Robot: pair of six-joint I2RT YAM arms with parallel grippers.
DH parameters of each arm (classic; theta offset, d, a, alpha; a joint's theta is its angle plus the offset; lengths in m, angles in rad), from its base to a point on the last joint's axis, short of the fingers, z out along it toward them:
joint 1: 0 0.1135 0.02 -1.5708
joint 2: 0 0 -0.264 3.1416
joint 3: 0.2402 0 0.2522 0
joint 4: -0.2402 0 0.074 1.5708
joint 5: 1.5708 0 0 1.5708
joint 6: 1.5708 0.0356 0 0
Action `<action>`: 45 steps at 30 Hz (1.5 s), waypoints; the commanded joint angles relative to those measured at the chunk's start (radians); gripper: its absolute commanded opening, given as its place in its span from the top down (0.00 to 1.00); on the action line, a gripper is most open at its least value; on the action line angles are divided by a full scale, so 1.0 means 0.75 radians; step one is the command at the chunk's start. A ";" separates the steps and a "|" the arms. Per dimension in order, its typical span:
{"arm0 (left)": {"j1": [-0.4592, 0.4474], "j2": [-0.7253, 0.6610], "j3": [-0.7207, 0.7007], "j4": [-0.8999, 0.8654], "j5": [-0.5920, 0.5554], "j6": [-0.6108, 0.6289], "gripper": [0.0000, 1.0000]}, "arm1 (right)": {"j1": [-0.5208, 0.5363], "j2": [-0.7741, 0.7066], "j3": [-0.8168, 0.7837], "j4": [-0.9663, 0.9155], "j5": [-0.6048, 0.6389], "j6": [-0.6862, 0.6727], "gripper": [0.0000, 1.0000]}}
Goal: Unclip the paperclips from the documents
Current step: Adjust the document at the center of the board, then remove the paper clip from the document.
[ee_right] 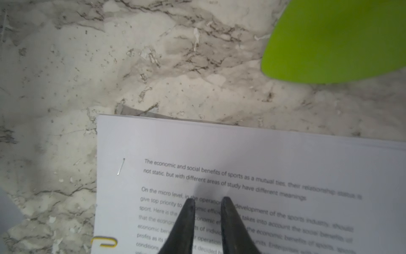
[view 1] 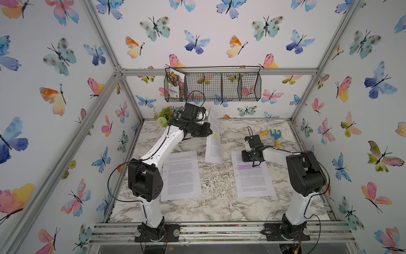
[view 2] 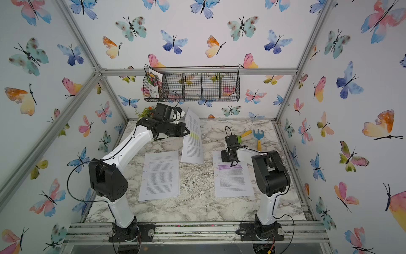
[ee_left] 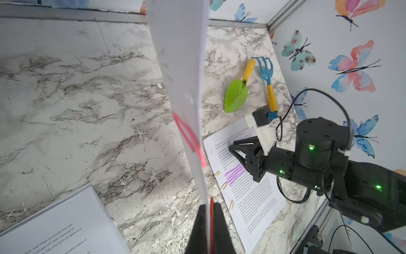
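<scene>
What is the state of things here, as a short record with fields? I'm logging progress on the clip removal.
left tool: shut on the edge of the green-highlighted document, holding it upright
clips on it: pink paperclip on the edge; red paperclip seemingly pinched in the tool
right tool: narrowly open, empty, tips at the purple-highlighted document
clips there: three yellow paperclips along one edge
plain document: flat on the table
</scene>
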 commanded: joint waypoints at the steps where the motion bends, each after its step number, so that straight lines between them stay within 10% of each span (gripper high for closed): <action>1: -0.004 -0.058 0.025 -0.015 -0.005 -0.014 1.00 | -0.011 0.056 -0.071 -0.193 0.033 -0.028 0.74; 11: -0.043 -0.028 0.102 -0.126 0.020 0.066 1.00 | -0.012 -0.291 -0.138 0.169 -0.622 -0.170 0.30; 18: -0.060 -0.144 0.003 -0.133 -0.041 0.213 1.00 | -0.012 -0.340 -0.354 0.907 -1.154 -0.118 0.12; 32: -0.106 -0.318 -0.053 -0.238 -0.113 0.252 1.00 | -0.030 0.147 -0.234 2.049 -1.441 0.502 0.11; 45: -0.137 -0.324 0.027 -0.228 0.132 0.192 1.00 | -0.032 0.411 -0.002 2.488 -1.547 0.930 0.09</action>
